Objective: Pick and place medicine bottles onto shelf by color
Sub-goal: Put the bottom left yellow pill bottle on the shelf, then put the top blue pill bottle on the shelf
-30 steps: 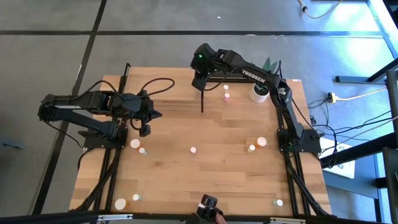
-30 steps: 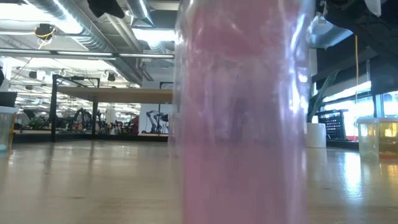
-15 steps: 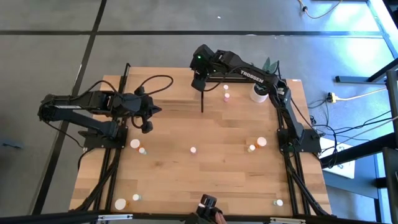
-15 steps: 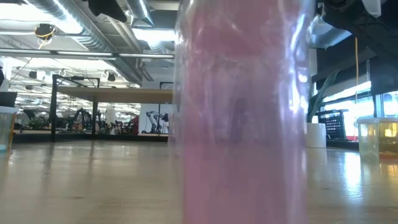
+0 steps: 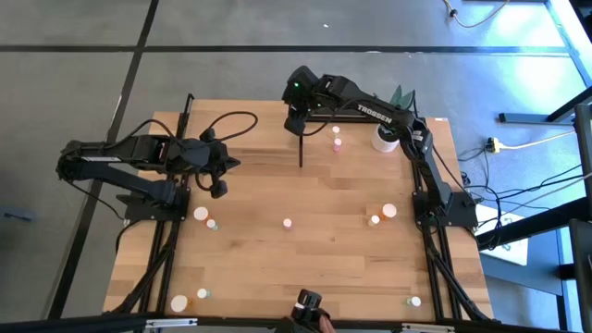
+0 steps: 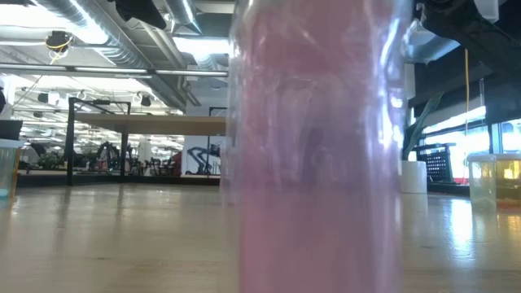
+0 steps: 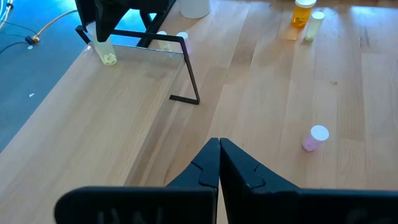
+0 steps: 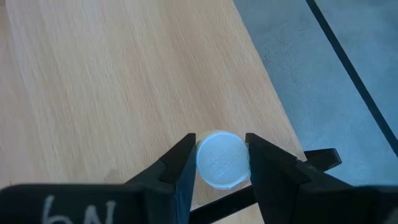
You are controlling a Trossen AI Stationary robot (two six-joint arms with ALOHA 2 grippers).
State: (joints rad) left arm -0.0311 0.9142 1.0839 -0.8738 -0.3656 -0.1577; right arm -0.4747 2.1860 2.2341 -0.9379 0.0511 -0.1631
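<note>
The right gripper (image 8: 217, 163) hung over the shelf (image 5: 319, 118) at the table's (image 5: 305, 259) far edge, its two dark, blocky fingers (image 8: 177, 168) pressed against either side of a bottle (image 8: 222, 158). Only the bottle's round, matte white cap showed from above, with pale grained wood below it and grey floor beyond the edge. From the left wrist view that bottle had a yellowish translucent body (image 7: 106, 53) and stood at the end of the shelf's thin black metal frame (image 7: 180, 62).

The left gripper (image 7: 219, 149) waited above the table's left side, its tapered fingers shut together to a point with nothing between them.

Other small cylindrical bottles were scattered on the smooth light-wood top: a pink one (image 5: 288, 223) near the middle, an orange one (image 5: 388, 212) with a paler one (image 5: 375, 220) just beside it on the right, and a pink one (image 5: 337, 143) by the shelf. A white pot (image 5: 386, 141) stood near the far right corner.

In the low view a blurred, glossy pink bottle (image 6: 317, 163) filled the middle third of the frame.
</note>
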